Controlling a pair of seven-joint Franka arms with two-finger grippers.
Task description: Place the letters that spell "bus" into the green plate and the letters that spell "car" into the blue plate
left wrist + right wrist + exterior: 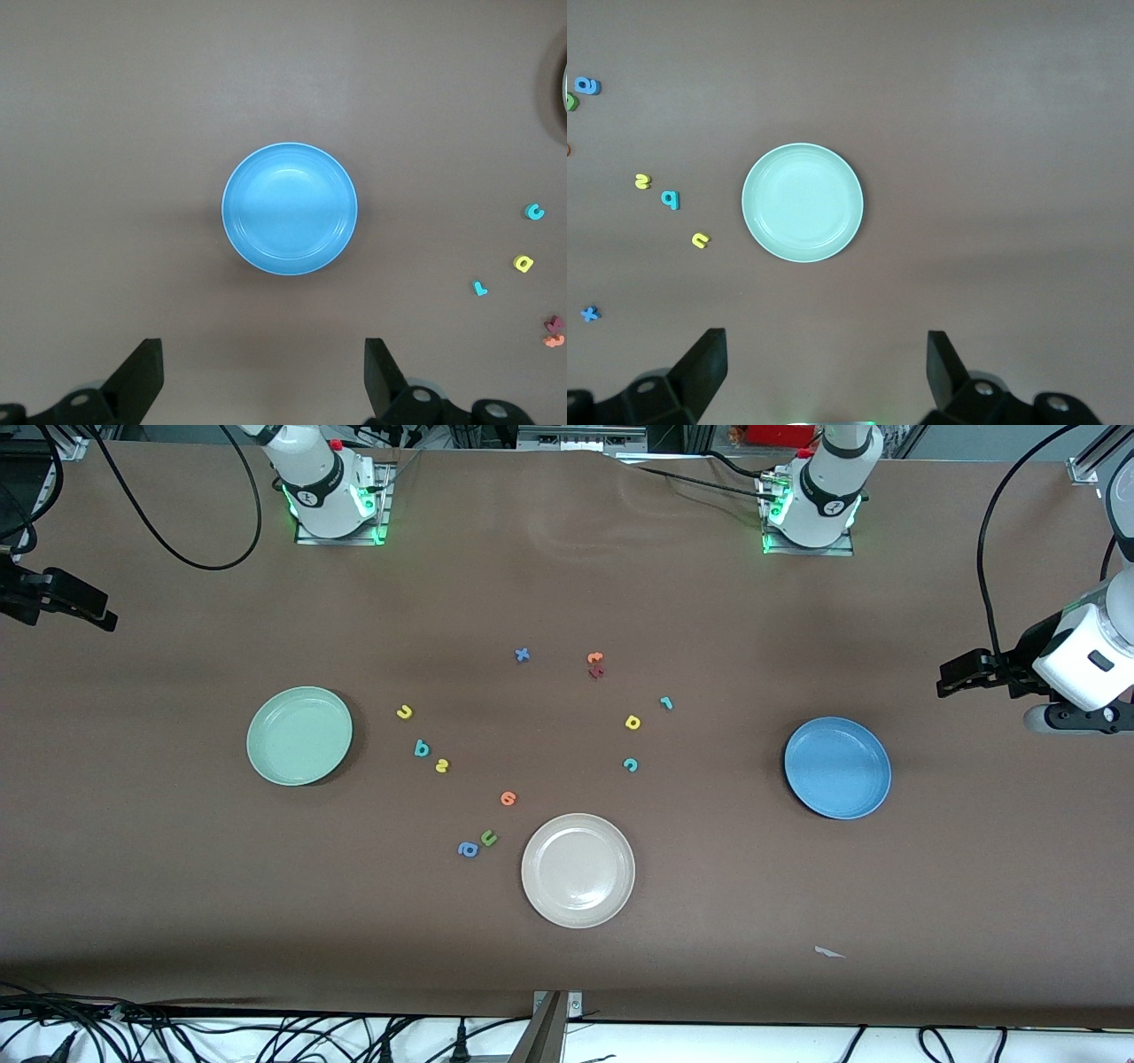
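On the brown bench (177, 886), nearest the front camera, lies a small white scrap (829, 952). Next comes the beige plate (578, 870), holding nothing, with a blue "a" (468, 849) and a green "u" (488, 837) just beside each other toward the right arm's end of it. An orange letter (508, 798) lies slightly farther from the camera.

The blue plate (837, 767) sits toward the left arm's end and holds nothing. The green plate (299, 735) sits toward the right arm's end, likewise holding nothing.

Between the green plate and the bench centre, all loose on the bench: the yellow "s" (441, 765), the teal "b" (422, 748) just beside it, and farther off the yellow "u" (405, 711).

Between the centre and the blue plate, well apart from it: the teal "c" (630, 763), then the yellow "a" (633, 722), then the teal "r" (666, 703).

Farthest out lie an orange letter touching a dark red one (595, 665), and a blue "x" (522, 654).

The left hand (260, 376) hangs above the bench beside the blue plate, fingers spread, holding nothing. The right hand (824, 372) hangs above the bench at the right arm's end, near the green plate, fingers spread, holding nothing.
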